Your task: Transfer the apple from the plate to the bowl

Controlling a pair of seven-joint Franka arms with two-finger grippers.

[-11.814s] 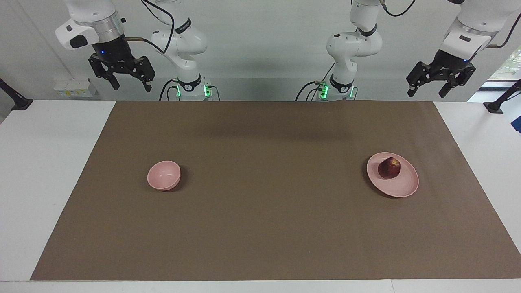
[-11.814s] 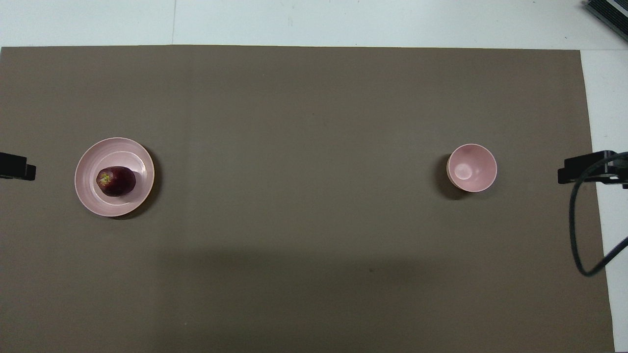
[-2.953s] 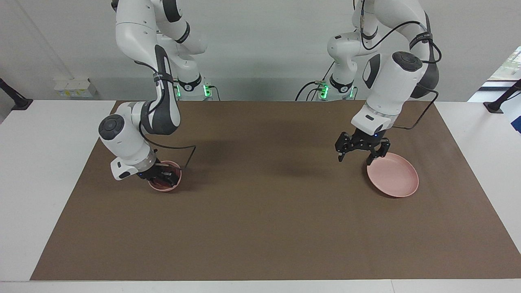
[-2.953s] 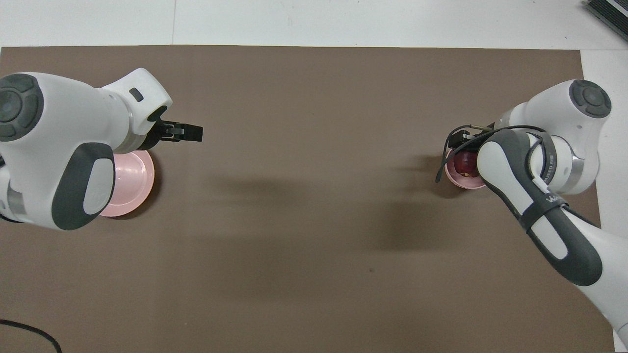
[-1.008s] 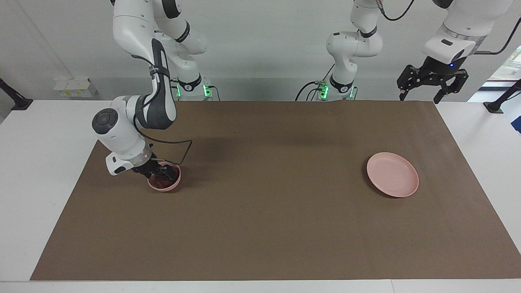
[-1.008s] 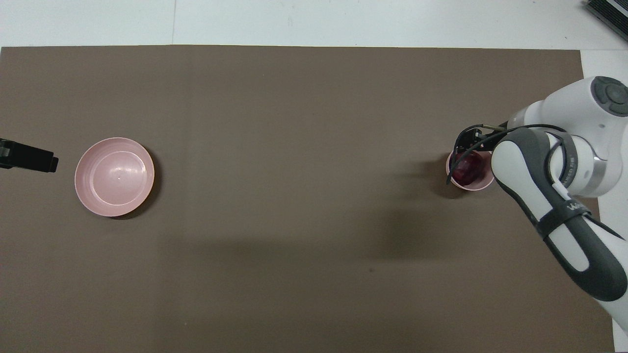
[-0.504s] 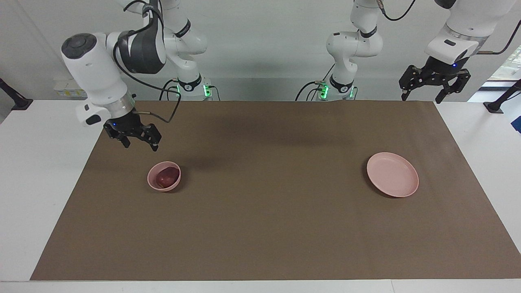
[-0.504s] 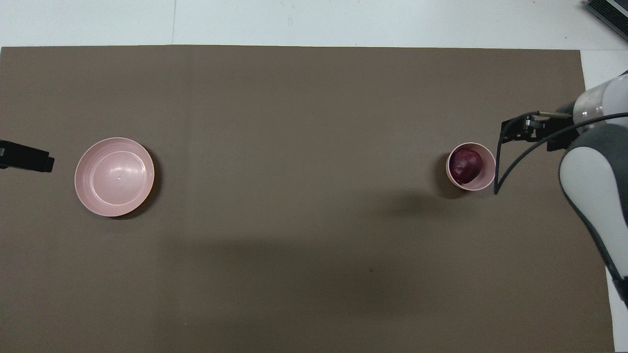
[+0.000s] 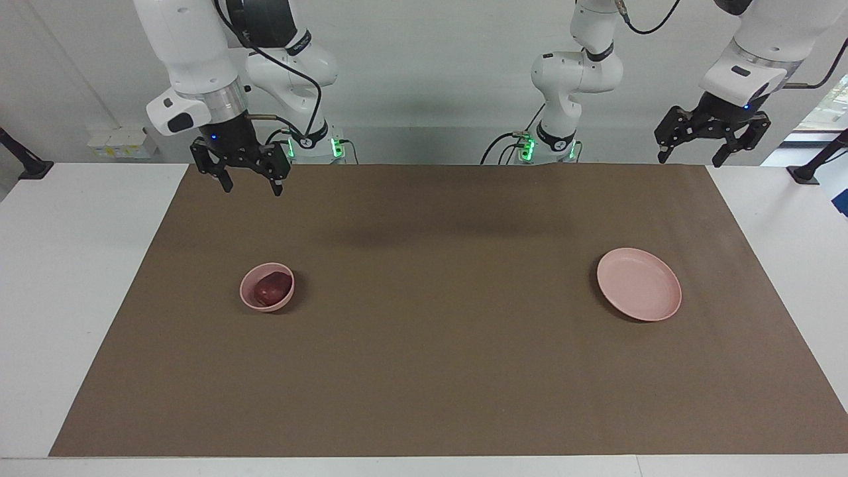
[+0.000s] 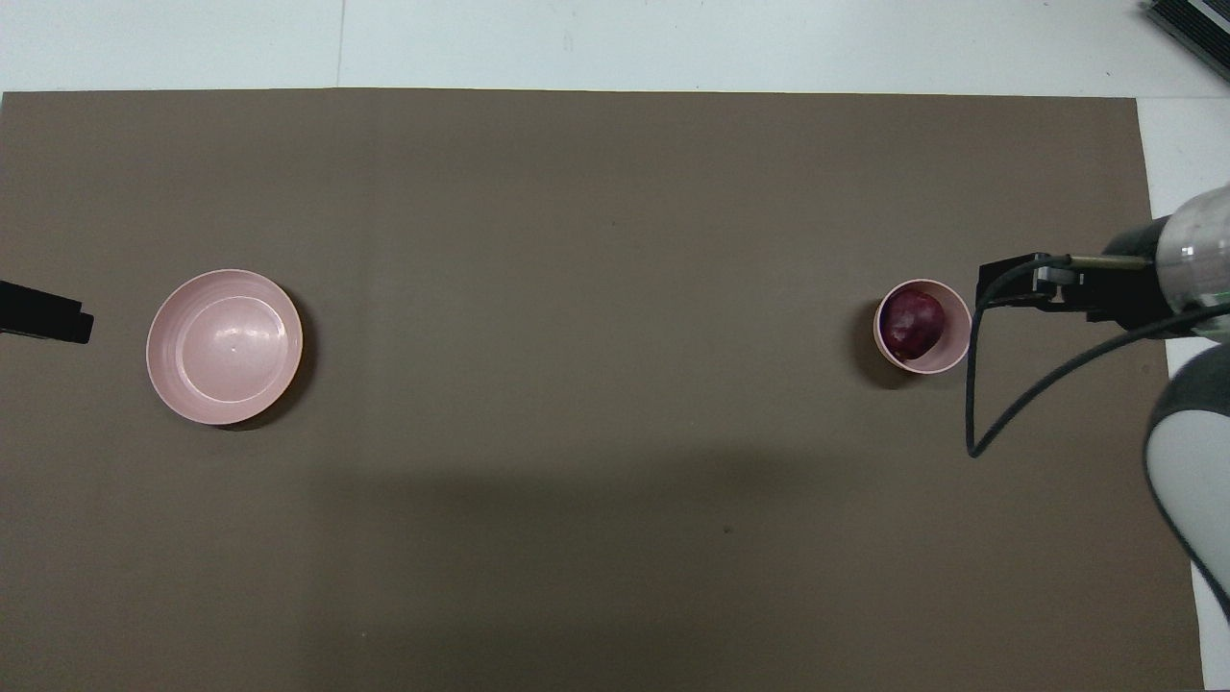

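Observation:
The dark red apple (image 9: 270, 287) (image 10: 911, 322) lies inside the small pink bowl (image 9: 265, 307) (image 10: 947, 361), toward the right arm's end of the table. Nothing lies on the flat pink plate (image 9: 639, 286) (image 10: 224, 346) toward the left arm's end. My right gripper (image 9: 253, 189) hangs open and holds nothing, high over the mat's right side in the overhead view, well clear of the bowl. My left gripper (image 9: 690, 159) is also open with nothing in it, and waits raised by the middle of the mat's left end in the overhead view.
A brown mat (image 9: 424, 371) covers most of the white table (image 9: 66, 265). A black cable (image 10: 972, 404) loops down from the right arm's wrist beside the bowl in the overhead view. Black stands (image 9: 26, 165) sit at the table's ends.
My right gripper has lifted out of the bowl and drawn back up toward its base, leaving the apple in the bowl. The left arm has barely shifted.

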